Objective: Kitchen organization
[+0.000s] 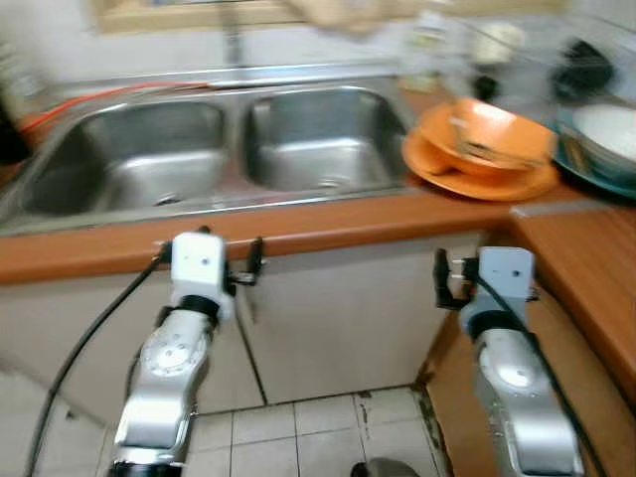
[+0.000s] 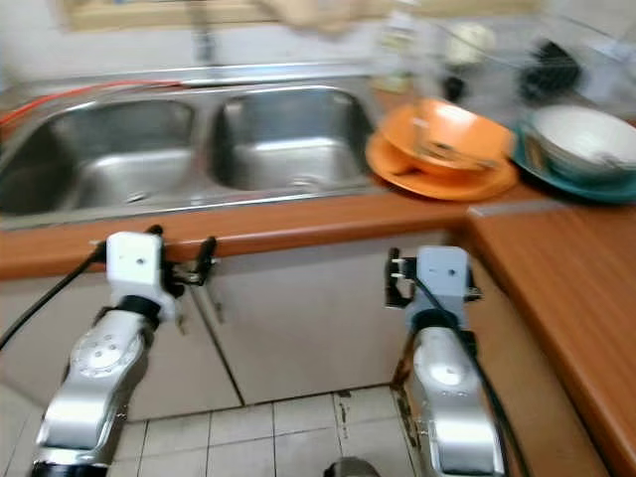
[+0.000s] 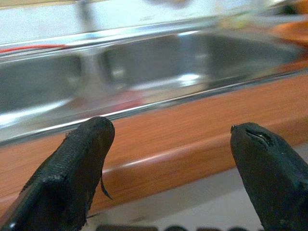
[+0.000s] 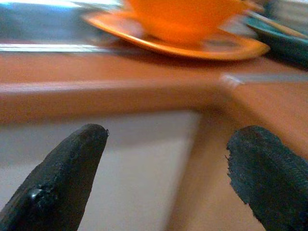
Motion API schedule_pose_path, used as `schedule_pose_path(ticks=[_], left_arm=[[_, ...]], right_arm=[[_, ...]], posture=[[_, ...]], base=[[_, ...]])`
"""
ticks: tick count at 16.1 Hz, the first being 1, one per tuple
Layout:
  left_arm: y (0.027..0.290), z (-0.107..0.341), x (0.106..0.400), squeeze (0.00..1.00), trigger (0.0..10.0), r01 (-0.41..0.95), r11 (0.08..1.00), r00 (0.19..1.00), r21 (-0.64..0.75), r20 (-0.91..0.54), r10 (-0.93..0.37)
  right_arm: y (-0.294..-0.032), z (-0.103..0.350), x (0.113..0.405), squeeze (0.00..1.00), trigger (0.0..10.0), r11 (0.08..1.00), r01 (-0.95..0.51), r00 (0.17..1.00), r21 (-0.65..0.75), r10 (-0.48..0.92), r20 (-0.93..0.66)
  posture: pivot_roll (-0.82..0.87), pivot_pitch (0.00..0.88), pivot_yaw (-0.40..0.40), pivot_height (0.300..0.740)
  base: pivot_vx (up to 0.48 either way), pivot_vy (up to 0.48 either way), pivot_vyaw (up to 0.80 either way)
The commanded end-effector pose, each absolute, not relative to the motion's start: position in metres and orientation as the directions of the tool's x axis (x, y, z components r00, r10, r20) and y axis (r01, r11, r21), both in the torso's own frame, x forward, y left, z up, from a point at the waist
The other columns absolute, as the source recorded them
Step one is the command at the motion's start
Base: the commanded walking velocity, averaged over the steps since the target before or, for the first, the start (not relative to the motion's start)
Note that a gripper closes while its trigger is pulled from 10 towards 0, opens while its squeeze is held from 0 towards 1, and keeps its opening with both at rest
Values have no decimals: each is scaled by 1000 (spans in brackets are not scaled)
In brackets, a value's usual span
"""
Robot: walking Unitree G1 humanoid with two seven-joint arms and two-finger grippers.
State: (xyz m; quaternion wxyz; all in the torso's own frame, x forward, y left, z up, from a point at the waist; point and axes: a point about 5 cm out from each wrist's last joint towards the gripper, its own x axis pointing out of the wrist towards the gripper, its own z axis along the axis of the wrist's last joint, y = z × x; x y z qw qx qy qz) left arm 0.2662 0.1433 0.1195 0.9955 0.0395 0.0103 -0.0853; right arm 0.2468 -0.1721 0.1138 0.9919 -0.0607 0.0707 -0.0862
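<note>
Blurred dish rack [image 1: 537,45] behind counter

You are looking at two silver metal arms, each showing a round joint disc and ending in a white boxy wrist block. A black cable [image 1: 79,348] is running along the left one and another along the right. The left gripper's [image 3: 173,168] and right gripper's [image 4: 168,178] long black fingers are showing a rough, textured surface and rounded tips.

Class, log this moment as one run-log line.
left gripper: open, before sink | right gripper: open, below orange bowl on orange plate
</note>
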Motion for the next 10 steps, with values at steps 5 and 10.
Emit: schedule_pose_path(ticks=[5,10], left_arm=[[151,126,267,0,10000,146,989,989,21,-2,-146],[155,131,267,0,10000,124,992,992,12,26,-124]], right_arm=[[-160,122,248,1000,10000,989,95,988,-110,-107,-109],[-144,132,249,1000,10000,996,-24,997,-87,18,-71]], posture=[[-142,0,45,740],[-141,0,39,740]], base=[[0,0,-800],[0,0,0]])
